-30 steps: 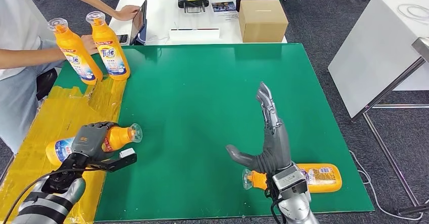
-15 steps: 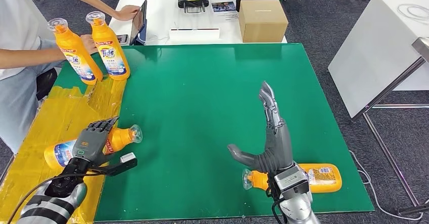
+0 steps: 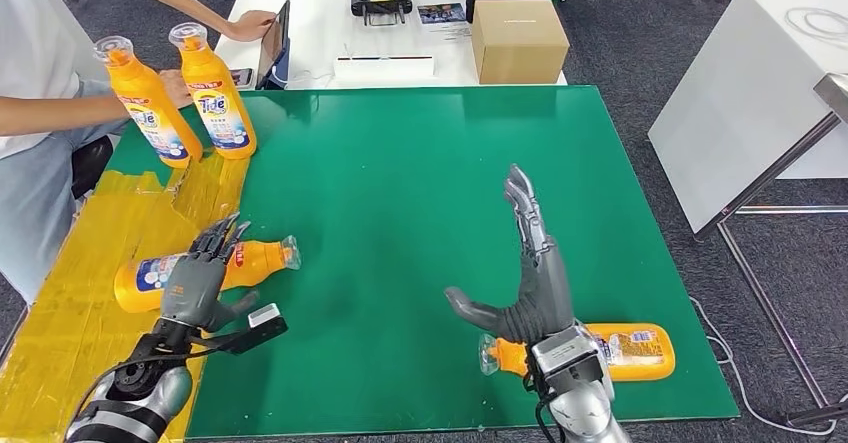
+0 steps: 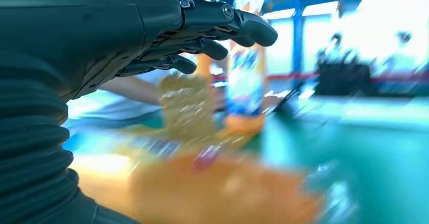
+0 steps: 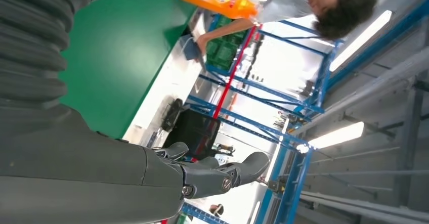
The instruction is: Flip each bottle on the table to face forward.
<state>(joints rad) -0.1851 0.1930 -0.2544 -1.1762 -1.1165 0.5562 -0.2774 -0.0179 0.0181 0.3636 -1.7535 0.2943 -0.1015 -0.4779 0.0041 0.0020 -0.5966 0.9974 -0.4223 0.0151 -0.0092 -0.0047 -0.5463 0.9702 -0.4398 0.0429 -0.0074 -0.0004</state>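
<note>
We judge the left hand (image 3: pixel 200 278), fingers spread, moves above the lying left bottle (image 3: pixel 210 268); next: right hand (image 3: pixel 530 273), also spread, takes the right bottle (image 3: pixel 620 351).

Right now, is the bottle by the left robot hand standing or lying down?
Lying down. The bottle rests on its side across the yellow tape, cap toward the green mat, under the left robot hand.

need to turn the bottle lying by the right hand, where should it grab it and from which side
Probably around the wide orange body of the lying bottle, coming down from above. It lies flat on the green table, cap toward the left and body clear on its right end. The neck is narrow and partly hidden under the open right hand.
</note>
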